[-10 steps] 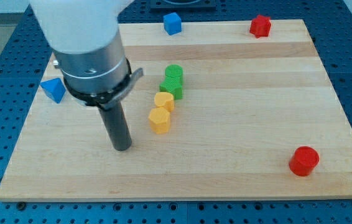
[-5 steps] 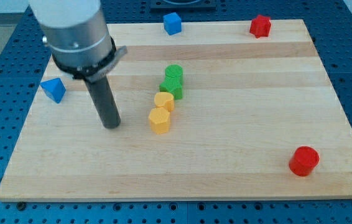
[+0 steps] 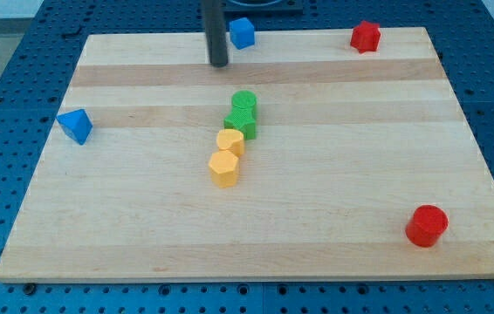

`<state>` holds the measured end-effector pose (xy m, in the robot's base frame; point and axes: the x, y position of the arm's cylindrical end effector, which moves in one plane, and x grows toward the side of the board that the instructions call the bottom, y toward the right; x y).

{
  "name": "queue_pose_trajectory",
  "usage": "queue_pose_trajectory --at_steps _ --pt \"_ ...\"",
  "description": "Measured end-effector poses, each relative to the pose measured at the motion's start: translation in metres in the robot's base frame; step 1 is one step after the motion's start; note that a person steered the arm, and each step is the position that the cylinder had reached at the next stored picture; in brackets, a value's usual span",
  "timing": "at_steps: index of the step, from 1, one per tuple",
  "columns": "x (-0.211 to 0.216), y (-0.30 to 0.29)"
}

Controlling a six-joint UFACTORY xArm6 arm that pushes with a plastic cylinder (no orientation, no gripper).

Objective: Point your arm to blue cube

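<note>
The blue cube point(image 3: 242, 32) sits at the board's top edge, left of centre. My tip point(image 3: 219, 63) rests on the board just left of and slightly below the cube, a small gap apart from it. The dark rod rises straight up out of the view's top.
A blue triangular block point(image 3: 75, 126) lies at the left edge. Two green blocks point(image 3: 243, 113) and two yellow blocks point(image 3: 226, 157) form a chain mid-board. A red block point(image 3: 365, 36) sits at top right, a red cylinder point(image 3: 427, 226) at bottom right.
My tip has moved from the lower-left middle of the board up and right, to beside the blue cube. No block has moved.
</note>
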<state>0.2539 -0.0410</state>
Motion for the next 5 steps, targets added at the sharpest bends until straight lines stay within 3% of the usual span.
queue_pose_trajectory --at_steps 2,3,5 --pt "-0.024 0.057" --pt "-0.059 0.057" --pt "-0.060 0.018"
